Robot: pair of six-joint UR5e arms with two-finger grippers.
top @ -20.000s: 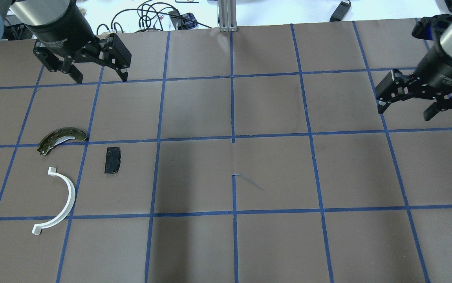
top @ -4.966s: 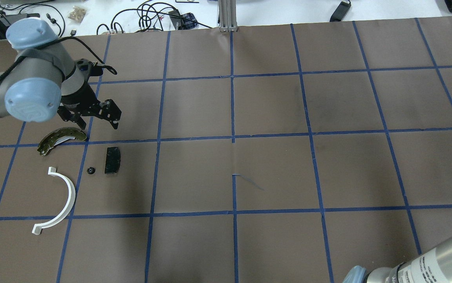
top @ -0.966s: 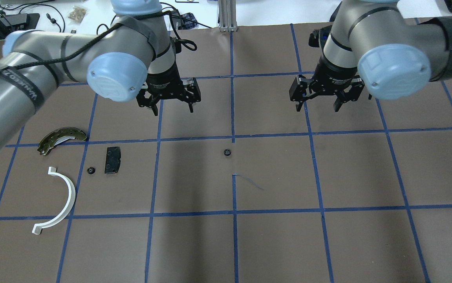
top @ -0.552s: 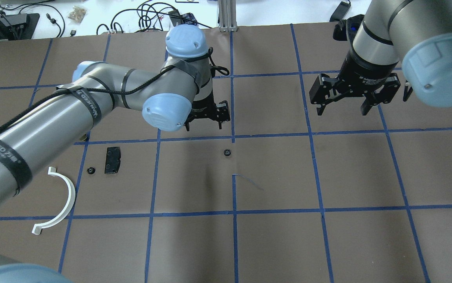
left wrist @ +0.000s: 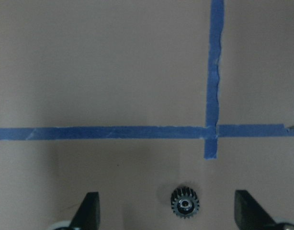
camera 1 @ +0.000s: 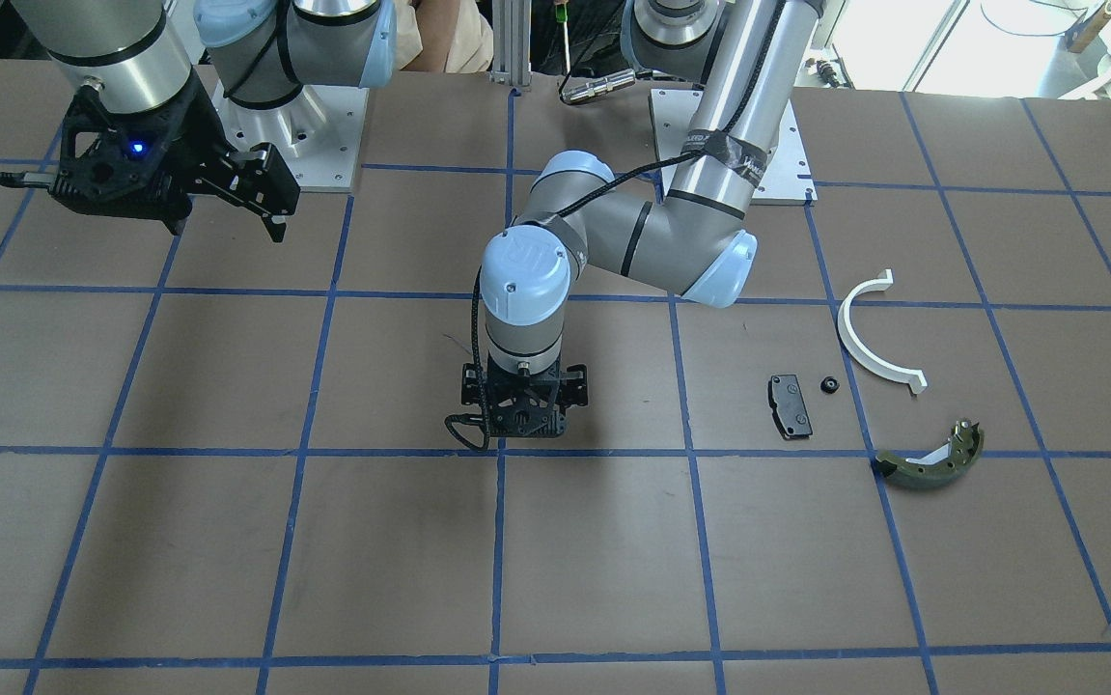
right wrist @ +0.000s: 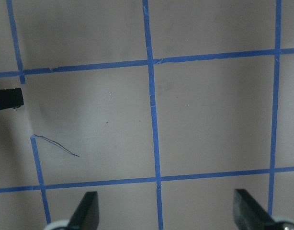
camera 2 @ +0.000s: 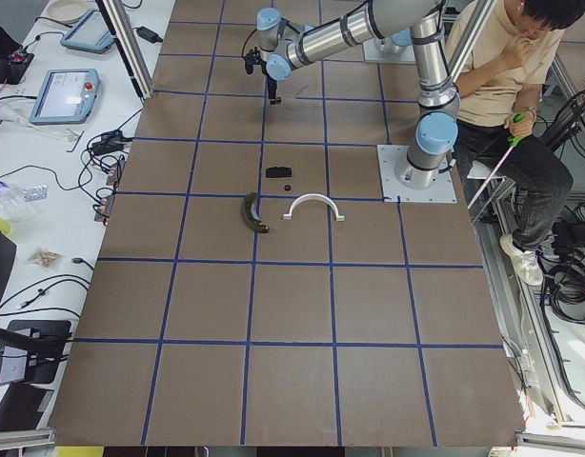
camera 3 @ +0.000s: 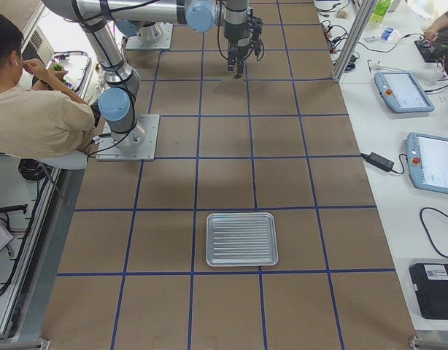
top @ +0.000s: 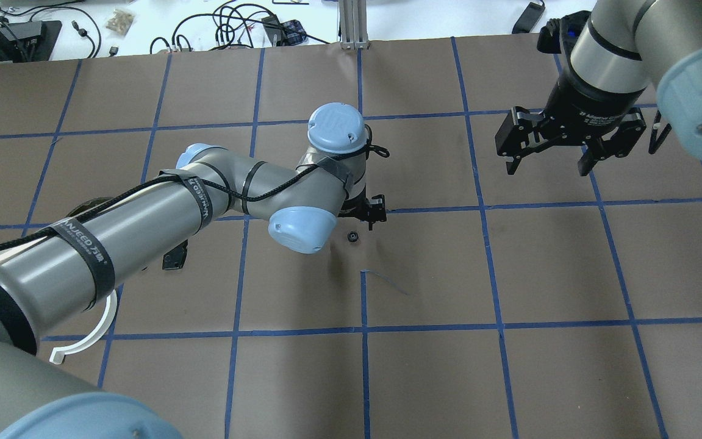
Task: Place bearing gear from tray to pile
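Observation:
A small black bearing gear [top: 353, 236] lies on the brown table near its centre. In the left wrist view the gear [left wrist: 185, 203] sits between the open fingers, a little right of the middle. My left gripper [top: 363, 218] hangs low, just above it, open and empty. A second small gear [camera 1: 830, 386] lies in the pile, between the black pad [camera 1: 790, 405] and the white half-ring [camera 1: 869, 338]. The olive-green shoe [camera 1: 931, 461] lies beside them. My right gripper [top: 549, 155] is open and empty, high at the right.
A ribbed metal tray [camera 3: 241, 238] stands at the robot's right end of the table with nothing showing in it. The left arm [top: 143, 238] covers most of the pile in the overhead view. A person [camera 2: 507, 67] sits behind the robot.
My left gripper has moved right and down over the central gear. My right gripper has moved left toward the middle and stays open.

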